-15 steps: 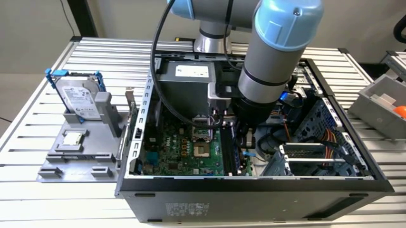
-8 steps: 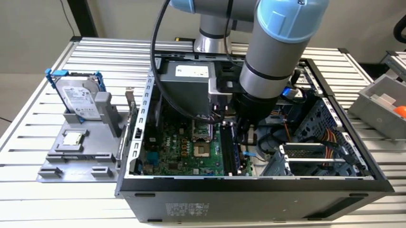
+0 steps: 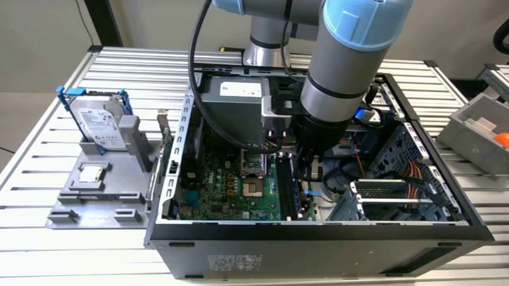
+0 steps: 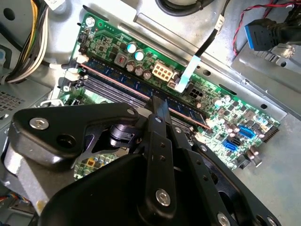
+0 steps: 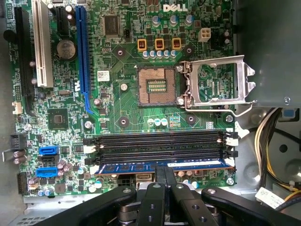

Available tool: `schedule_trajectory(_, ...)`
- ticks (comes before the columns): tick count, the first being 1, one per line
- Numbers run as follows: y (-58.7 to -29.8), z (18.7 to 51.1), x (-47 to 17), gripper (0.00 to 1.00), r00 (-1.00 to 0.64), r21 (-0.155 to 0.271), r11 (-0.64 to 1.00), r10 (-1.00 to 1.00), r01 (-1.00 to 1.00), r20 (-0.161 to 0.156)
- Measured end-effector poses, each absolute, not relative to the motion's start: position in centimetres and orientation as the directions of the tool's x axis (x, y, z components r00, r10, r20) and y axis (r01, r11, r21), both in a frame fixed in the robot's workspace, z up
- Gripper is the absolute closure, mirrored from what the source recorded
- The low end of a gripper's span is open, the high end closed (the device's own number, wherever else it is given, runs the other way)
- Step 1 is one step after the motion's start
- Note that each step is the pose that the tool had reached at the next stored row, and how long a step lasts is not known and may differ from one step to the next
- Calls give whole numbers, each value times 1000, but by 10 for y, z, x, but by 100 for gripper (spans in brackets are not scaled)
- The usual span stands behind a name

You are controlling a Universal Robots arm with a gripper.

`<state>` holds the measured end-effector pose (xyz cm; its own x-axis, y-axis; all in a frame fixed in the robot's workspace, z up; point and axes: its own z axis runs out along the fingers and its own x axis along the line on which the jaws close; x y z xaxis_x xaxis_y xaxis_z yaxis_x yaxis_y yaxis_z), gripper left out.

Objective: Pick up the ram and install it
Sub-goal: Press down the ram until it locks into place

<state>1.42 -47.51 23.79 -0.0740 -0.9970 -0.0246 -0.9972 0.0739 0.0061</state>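
The ram (image 5: 197, 165) is a long blue-green stick standing in the motherboard slot closest to the case wall, with white latches at both ends. In the second wrist view the ram (image 4: 120, 80) runs diagonally across the green board. My gripper (image 5: 164, 170) is shut, and its two black fingertips (image 4: 159, 104) sit side by side on the middle of the stick's upper edge. In the exterior view the gripper (image 3: 306, 170) is deep inside the open computer case (image 3: 318, 229), over the memory slots.
Three empty black memory slots (image 5: 155, 143) lie beside the ram, and the open processor socket (image 5: 157, 85) is further in. A power supply (image 3: 238, 95) and cable bundles (image 3: 382, 179) flank the arm. Outside the case stand a hard drive in a blue frame (image 3: 95, 122) and a grey holder (image 3: 104, 190).
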Motion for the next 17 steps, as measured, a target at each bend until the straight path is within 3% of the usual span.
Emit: schedule_trajectory(17, -475, 260, 14, 100, -74, 6, 74, -997, -997, -25)
